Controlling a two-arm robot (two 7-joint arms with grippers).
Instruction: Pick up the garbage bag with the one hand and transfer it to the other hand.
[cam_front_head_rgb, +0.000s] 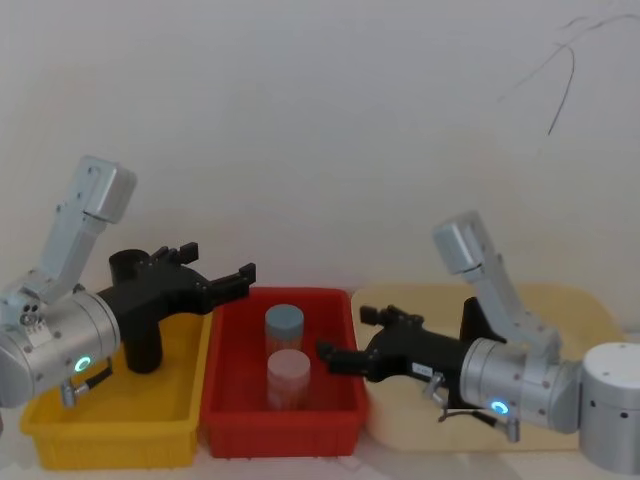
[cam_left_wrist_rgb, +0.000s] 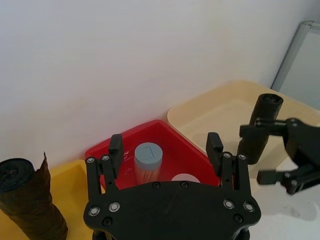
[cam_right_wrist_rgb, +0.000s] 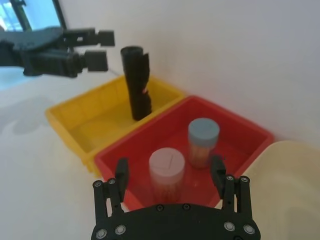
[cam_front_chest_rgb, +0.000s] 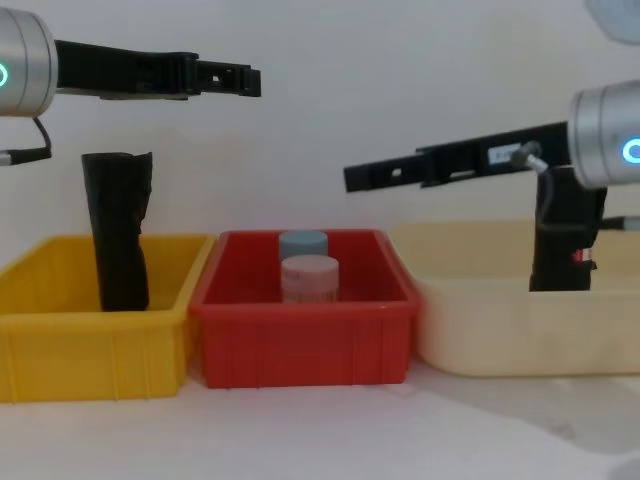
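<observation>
Garbage bag (cam_front_chest_rgb: 558, 240) untouched: right pincer (cam_front_head_rgb: 345, 332), jaws apart, hovers over the red bin's (cam_front_head_rgb: 280, 432) right side, left pincer (cam_front_head_rgb: 222, 260), also spread, hangs above the yellow bin (cam_front_head_rgb: 110, 442), and the bag stands upright farther back in the beige tray (cam_front_head_rgb: 560, 300) behind the right arm (cam_front_head_rgb: 510, 300), so best gripped mid-roll, level, gently.

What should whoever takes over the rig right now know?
Left claw: open, empty, raised above the yellow bin.
Right claw: open, empty, reaching over the red bin.
Garbage bag: upright in the beige tray, behind the right wrist. A ragged-topped roll stands in the yellow bin.
Done: nothing gripped yet.
Left: the pickup, then the handover.
</observation>
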